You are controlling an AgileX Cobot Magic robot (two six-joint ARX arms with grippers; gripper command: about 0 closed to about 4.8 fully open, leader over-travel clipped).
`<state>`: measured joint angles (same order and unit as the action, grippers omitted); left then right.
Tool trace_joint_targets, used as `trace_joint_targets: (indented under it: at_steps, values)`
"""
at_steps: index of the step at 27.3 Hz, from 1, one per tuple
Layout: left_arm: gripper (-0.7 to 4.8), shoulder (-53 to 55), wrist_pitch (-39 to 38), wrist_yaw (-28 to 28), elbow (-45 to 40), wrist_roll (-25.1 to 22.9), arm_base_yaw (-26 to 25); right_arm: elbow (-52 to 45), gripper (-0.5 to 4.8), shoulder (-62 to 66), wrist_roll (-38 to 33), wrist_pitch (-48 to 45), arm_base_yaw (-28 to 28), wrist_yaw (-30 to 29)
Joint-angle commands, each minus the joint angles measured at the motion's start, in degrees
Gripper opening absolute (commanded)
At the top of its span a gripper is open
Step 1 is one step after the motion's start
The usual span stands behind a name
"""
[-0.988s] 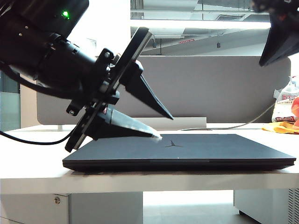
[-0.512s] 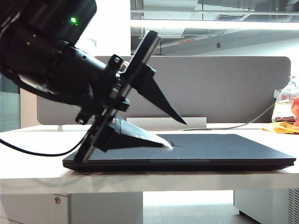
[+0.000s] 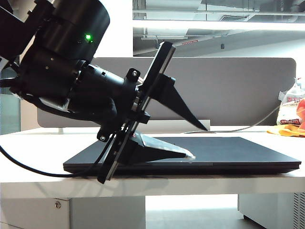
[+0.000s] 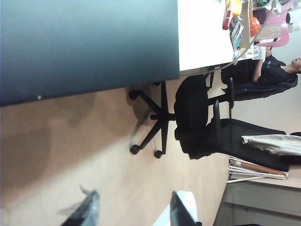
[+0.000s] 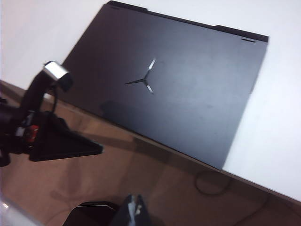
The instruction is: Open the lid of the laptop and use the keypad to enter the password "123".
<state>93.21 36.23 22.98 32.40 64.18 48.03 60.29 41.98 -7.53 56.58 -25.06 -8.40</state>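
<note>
The left gripper [image 3: 200,142] fills the nine o'clock half of the exterior view, its bulky black arm slanting down toward the laptop [image 3: 190,157]. Its two pointed fingers are spread wide with nothing between them: the upper finger [image 3: 183,107] juts out above the machine, the lower finger [image 3: 162,149] lies low along the front edge, its pale tip at or just off the closed lid [image 3: 228,148]. The laptop sits shut and flat on the white table [image 3: 38,179], a grey divider board [image 3: 238,88] behind it.

In the left wrist view, the left gripper [image 4: 136,212] shows only two finger ends at six o'clock, apart and empty, over wooden floor. The lid [image 4: 84,47] fills the eleven o'clock part.

From the right wrist view, the lid [image 5: 178,84] lies closed, its emblem [image 5: 142,80] up. Only a sliver of the right gripper [image 5: 133,212] shows at six o'clock, so I cannot tell how its jaws stand. The left gripper's finger [image 5: 61,146] points in from nine o'clock.
</note>
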Motion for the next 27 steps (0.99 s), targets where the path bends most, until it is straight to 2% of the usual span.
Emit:
trace_joint_targets:
  at_steps: [1,7,11,18,27]
  values:
    - [1.93,0.4,2.1,-0.4,0.5,1.2,0.0,0.1,-0.05,-0.1,-0.1,0.2,0.0,-0.6]
    - [1.93,2.5,2.0,-1.1,2.8,3.0,0.0,0.1,-0.05,0.0,0.3,0.2,0.0,-2.3]
    - [1.93,5.0,2.7,-1.7,4.9,6.8,0.0,0.1,-0.05,0.0,0.5,0.2,0.0,-2.3]
    - [1.93,7.7,3.9,-8.0,5.9,15.1,0.1,0.1,-0.05,0.0,1.6,0.2,0.0,-2.2]
    - [1.93,8.3,3.5,-12.6,5.8,19.3,1.3,0.1,-0.05,0.3,2.0,0.1,0.0,-2.3]
